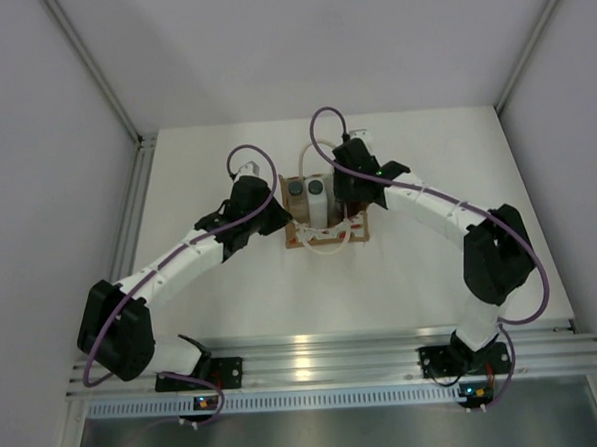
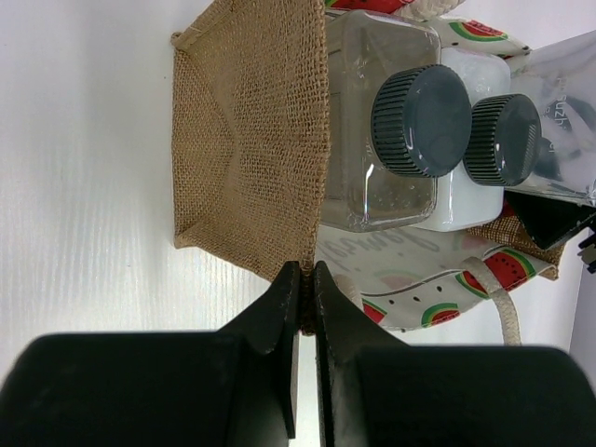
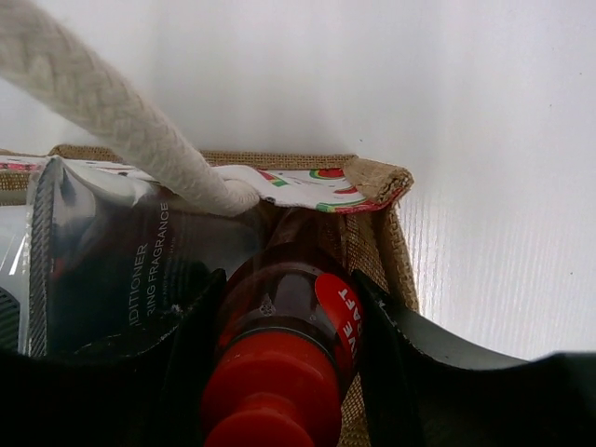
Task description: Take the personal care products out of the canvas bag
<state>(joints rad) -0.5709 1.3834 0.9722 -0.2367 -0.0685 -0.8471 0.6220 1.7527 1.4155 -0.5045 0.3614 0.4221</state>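
At mid-worktop (image 1: 232,287), the left hand (image 2: 305,279) pinched shut on the canvas bag (image 2: 247,158) at its burlap rim, steadying it. The right hand (image 3: 287,284) gripped the red bottle (image 3: 270,382), which sat inside the bag. The first extraction seemed to be under way; the next move probably called for a straight lift clear of the rope handle (image 3: 121,130).

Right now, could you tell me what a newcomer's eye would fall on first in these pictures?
The small canvas bag at mid-table draws the eye, with both arms meeting over it. The left tool is pinched shut on its burlap rim beside two bottles with dark grey caps, while the right tool grips a red bottle in the bag's corner, under a cream rope handle.
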